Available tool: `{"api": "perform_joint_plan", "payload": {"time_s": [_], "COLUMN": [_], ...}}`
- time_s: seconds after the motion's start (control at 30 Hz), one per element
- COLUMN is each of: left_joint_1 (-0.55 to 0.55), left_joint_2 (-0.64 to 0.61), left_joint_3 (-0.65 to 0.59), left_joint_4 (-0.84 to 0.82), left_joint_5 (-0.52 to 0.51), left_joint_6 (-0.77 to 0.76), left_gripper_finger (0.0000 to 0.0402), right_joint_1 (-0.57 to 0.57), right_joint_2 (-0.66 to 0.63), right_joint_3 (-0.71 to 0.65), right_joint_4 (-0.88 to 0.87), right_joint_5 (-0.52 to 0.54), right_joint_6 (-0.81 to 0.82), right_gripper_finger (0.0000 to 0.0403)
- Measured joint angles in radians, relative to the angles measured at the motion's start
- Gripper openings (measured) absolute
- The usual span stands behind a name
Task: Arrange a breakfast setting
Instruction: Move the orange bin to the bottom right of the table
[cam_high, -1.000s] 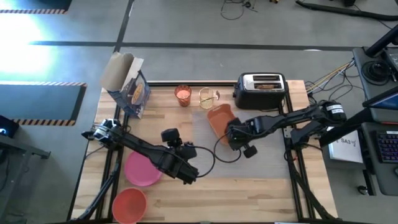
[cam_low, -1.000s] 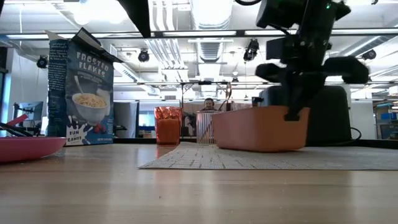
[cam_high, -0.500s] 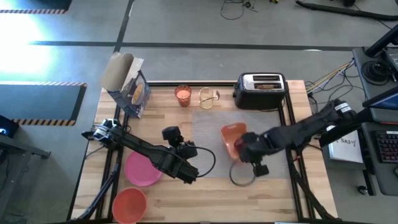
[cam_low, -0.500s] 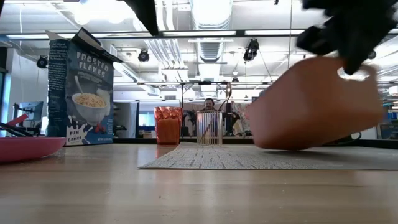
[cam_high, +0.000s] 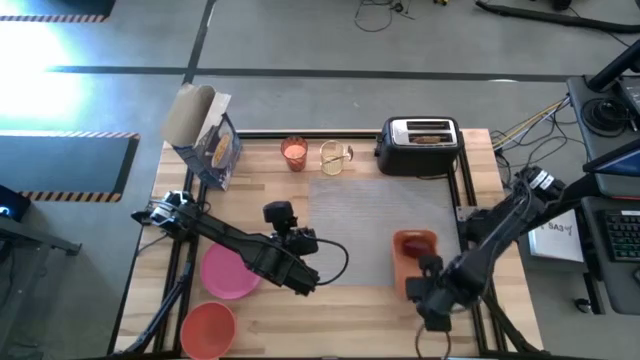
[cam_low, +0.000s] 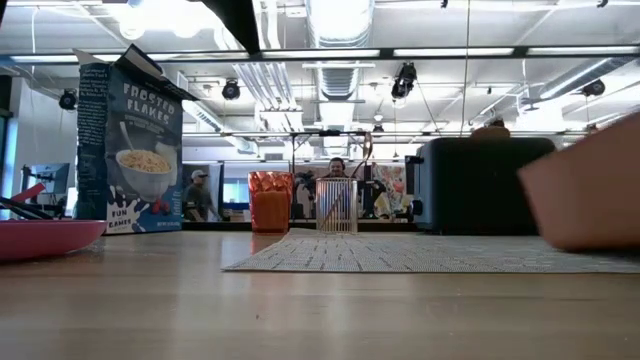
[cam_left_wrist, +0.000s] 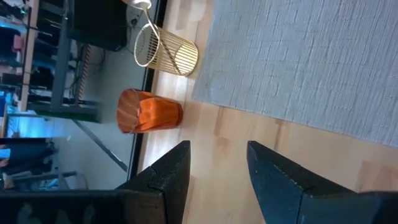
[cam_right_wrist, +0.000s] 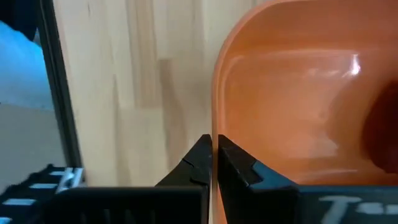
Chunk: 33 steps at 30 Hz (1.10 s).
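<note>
My right gripper (cam_high: 425, 288) is shut on the orange rectangular bin (cam_high: 412, 260) over the near right corner of the grey placemat (cam_high: 370, 215). The bin also shows at the right in the low view (cam_low: 590, 195). Something dark red (cam_right_wrist: 385, 134) lies inside the bin. My left gripper (cam_high: 305, 280) is open and empty over bare wood left of the mat. The pink plate (cam_high: 228, 270) and the orange-red bowl (cam_high: 208, 328) rest on the table at the near left. The glass of orange drink (cam_high: 294, 152) stands at the far edge. A toast slice (cam_high: 430, 138) sits in the toaster. My right gripper pinches the bin's rim wall (cam_right_wrist: 214, 134) at one end, one finger (cam_right_wrist: 239, 167) inside the bin and one (cam_right_wrist: 198, 163) outside. In the low view the bin hangs tilted, its underside (cam_low: 590, 240) above the mat.
The black-and-silver toaster (cam_high: 420, 148) stands at the far right. A wire holder (cam_high: 335, 157) stands beside the glass, and a cereal box (cam_high: 205, 140) at the far left corner. The table's right and near edges lie close to the bin.
My right gripper has carried the orange bin from the far middle of the mat, near the toaster, toward the table's near right corner. The bin has come up off the mat and turned about on the way.
</note>
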Motion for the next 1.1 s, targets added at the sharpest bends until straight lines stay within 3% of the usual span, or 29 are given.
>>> {"api": "perform_joint_plan", "payload": {"time_s": [0.23,0.5,0.73,1.1], "left_joint_1": [-0.002,-0.004,-0.004,-0.004], "left_joint_2": [0.001,0.001,0.001,0.001], "left_joint_3": [0.000,0.000,0.000,0.000], "left_joint_4": [0.000,0.000,0.004,0.008], "left_joint_5": [-0.001,-0.002,-0.031,-0.056], "left_joint_6": [0.010,0.014,0.024,0.031], "left_gripper_finger": [0.0142,0.0142,0.0142,0.0142], "right_joint_1": [0.165,0.300,0.343,0.343], "right_joint_2": [0.067,0.188,0.307,0.392], "right_joint_3": [0.038,0.192,0.322,0.360], "right_joint_4": [0.035,0.041,0.039,0.024], "right_joint_5": [-0.006,-0.034,-0.108,-0.148], "right_joint_6": [0.240,0.267,0.310,0.398], "right_gripper_finger": [0.0009,0.0009,0.0009,0.0009]}}
